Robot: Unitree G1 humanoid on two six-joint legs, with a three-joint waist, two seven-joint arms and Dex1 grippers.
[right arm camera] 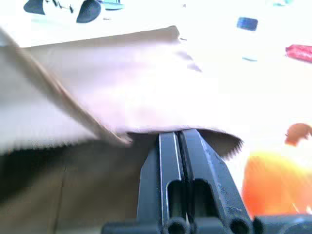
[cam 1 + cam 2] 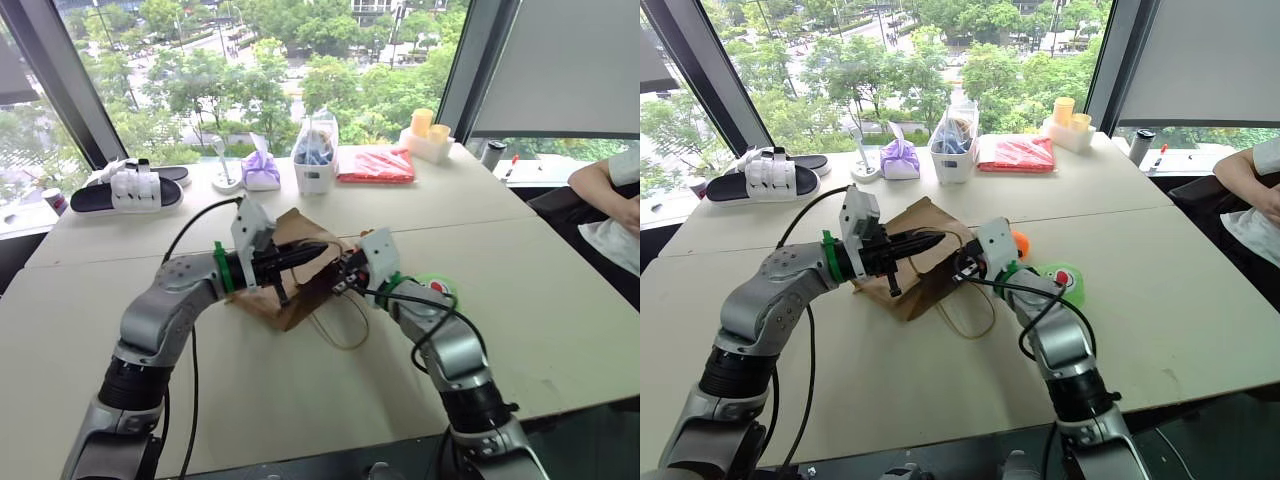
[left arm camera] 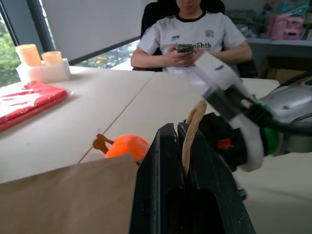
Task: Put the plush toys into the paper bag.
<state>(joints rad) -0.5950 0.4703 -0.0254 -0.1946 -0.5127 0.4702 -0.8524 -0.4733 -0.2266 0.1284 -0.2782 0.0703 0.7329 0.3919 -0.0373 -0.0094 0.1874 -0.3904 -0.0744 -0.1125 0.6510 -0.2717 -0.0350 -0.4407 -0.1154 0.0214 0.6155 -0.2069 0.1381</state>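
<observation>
Both grippers up close over the table (image 2: 560, 330), squeezed tight at the paper bag (image 2: 300, 300): left gripper (image 2: 322, 250) on its handle, right gripper (image 2: 345, 283) empty at its rim. Green plush toy (image 2: 1065, 280) flat on the table just right of the bag, orange plush toy (image 2: 1019, 241) beside it. Left wrist: closed fingers (image 3: 161, 165) pinching the tan handle (image 3: 191, 134). Right wrist: closed fingers (image 1: 168, 161) against brown paper.

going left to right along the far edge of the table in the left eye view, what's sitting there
Black-and-white slippers → white stand → purple tied pouch → clear plastic bag of blue items → red packet → white tray with yellow cups.
</observation>
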